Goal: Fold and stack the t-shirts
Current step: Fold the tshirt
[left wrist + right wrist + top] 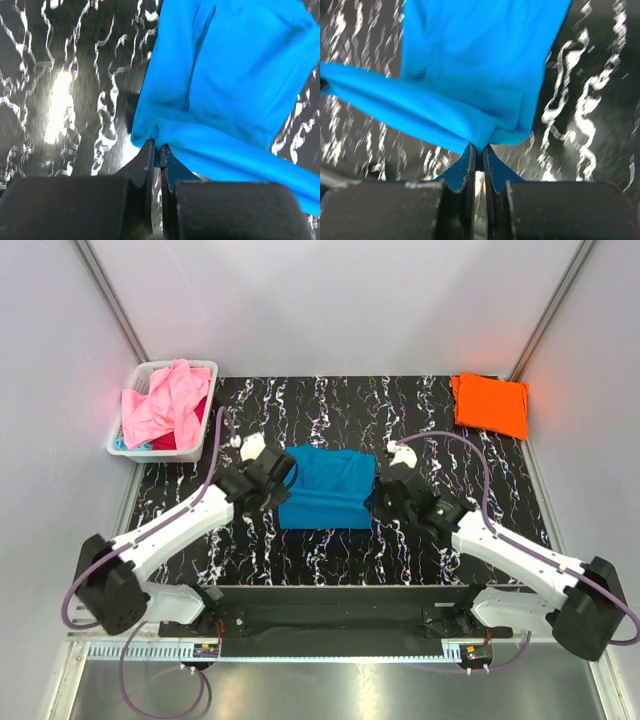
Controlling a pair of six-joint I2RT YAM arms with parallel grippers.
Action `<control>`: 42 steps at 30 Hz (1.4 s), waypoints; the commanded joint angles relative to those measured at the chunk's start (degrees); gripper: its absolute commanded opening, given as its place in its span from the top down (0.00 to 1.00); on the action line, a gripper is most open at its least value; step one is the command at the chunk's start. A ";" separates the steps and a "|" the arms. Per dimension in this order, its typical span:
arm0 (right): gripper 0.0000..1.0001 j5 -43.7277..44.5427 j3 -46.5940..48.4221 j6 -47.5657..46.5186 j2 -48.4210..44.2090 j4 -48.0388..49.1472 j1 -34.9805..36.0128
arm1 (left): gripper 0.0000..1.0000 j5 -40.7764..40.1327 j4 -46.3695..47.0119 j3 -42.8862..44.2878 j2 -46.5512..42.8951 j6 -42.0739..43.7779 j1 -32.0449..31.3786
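A teal-blue t-shirt [325, 487] lies partly folded in the middle of the black marbled table. My left gripper [279, 478] is shut on its left edge; in the left wrist view the cloth [225, 90] bunches between the closed fingertips [149, 150]. My right gripper [381, 495] is shut on its right edge; in the right wrist view the cloth [470, 75] hangs from the closed fingertips [491, 152]. A folded orange t-shirt [490, 403] lies at the far right corner. A pink t-shirt [162, 404] and a red one [181, 438] are piled in the basket.
A small white lattice basket [208, 376] stands at the far left corner, on the table. Grey walls close in the back and sides. Purple cables loop over both arms.
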 commanded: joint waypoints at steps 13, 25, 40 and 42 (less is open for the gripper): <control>1.00 -3.34 16.28 -13.66 25.58 11.51 -18.28 | 1.00 -1.53 4.90 23.62 27.15 11.53 14.02; 1.00 -3.52 30.88 -13.49 47.30 15.64 -22.77 | 0.98 5.94 11.56 40.77 49.50 17.51 18.51; 0.16 -0.36 37.31 -10.06 53.81 16.17 -23.47 | 0.42 8.22 37.30 24.19 38.98 23.23 20.36; 0.16 -0.18 37.05 -10.06 52.85 16.52 -23.39 | 0.42 9.19 39.52 22.15 37.30 23.05 20.45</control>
